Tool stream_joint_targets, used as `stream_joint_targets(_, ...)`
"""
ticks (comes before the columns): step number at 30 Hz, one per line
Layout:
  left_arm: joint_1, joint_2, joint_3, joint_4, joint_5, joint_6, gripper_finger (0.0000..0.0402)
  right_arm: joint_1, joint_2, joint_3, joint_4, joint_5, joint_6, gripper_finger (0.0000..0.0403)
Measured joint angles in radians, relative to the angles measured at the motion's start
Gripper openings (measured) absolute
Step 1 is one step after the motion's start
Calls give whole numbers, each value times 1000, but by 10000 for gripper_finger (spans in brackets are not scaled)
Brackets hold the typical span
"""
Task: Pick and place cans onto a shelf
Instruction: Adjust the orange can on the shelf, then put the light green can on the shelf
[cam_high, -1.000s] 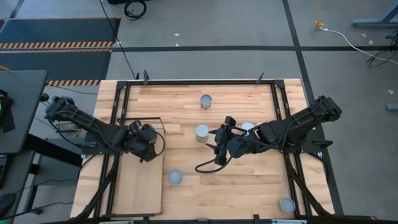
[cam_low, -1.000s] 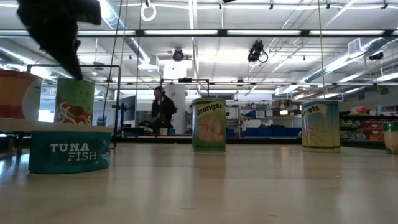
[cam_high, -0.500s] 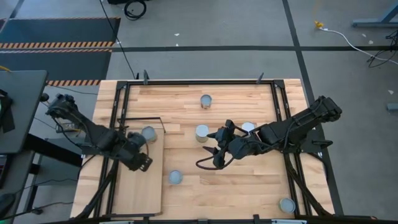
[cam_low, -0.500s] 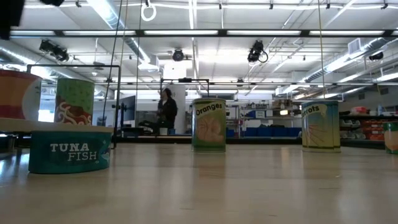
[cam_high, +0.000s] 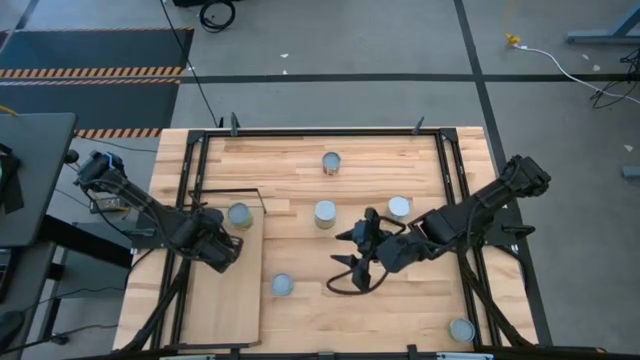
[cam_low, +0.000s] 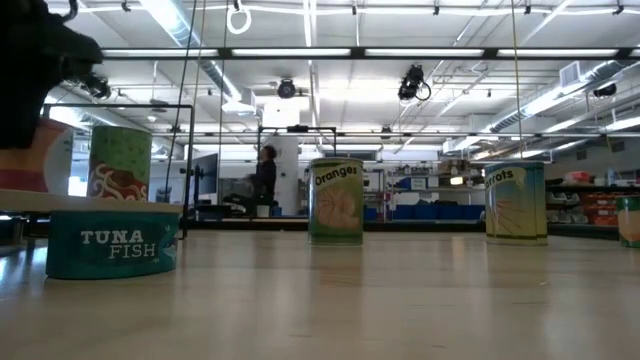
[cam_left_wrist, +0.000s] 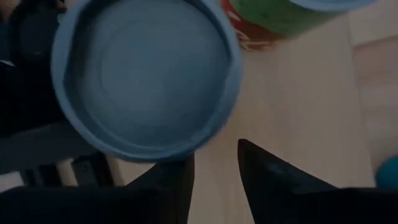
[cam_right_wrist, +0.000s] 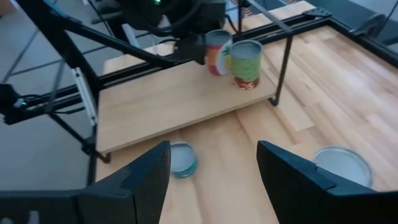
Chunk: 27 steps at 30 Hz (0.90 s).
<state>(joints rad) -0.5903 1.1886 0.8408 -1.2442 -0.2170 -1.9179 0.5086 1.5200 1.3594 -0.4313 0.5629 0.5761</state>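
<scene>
The shelf (cam_high: 225, 300) is a pale board on black wire legs at the table's left; it also shows in the right wrist view (cam_right_wrist: 161, 102). A green-labelled can (cam_high: 239, 214) stands upright on its far end, also seen in the low view (cam_low: 120, 162). An orange-and-pale can (cam_right_wrist: 217, 53) stands beside it; the high view hides it under my left arm. My left gripper (cam_high: 222, 250) hovers just above and beside this can's grey lid (cam_left_wrist: 146, 74), fingers a narrow gap apart. My right gripper (cam_high: 352, 268) is open and empty over the table's middle.
A flat tuna tin (cam_high: 283, 285) lies beside the shelf's right edge. An "Oranges" can (cam_high: 325, 213) and another can (cam_high: 399, 207) stand mid-table, one can (cam_high: 331, 162) stands farther back, one (cam_high: 461, 329) at the near right corner. A person (cam_low: 265, 180) stands far behind the table.
My left gripper has drawn away from the green can toward the table's near edge; the can stays upright on the shelf, now uncovered in the high view. My right gripper has moved toward the near edge, away from the mid-table cans.
</scene>
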Motion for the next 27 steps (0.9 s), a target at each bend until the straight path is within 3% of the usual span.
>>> stream_joint_targets(14,5,-24,0,-152,-37,-85,128,63,-1,0,-8,-10,33,244)
stream_joint_targets(20,4,-26,110,-190,-20,-84,128,76,-50,0,-120,-51,82,244)
stream_joint_targets(24,12,-26,249,-142,-225,69,128,60,-81,0,-356,-42,34,241)
stream_joint_targets(27,28,-26,330,72,-439,372,128,37,-97,0,-511,-42,-76,233)
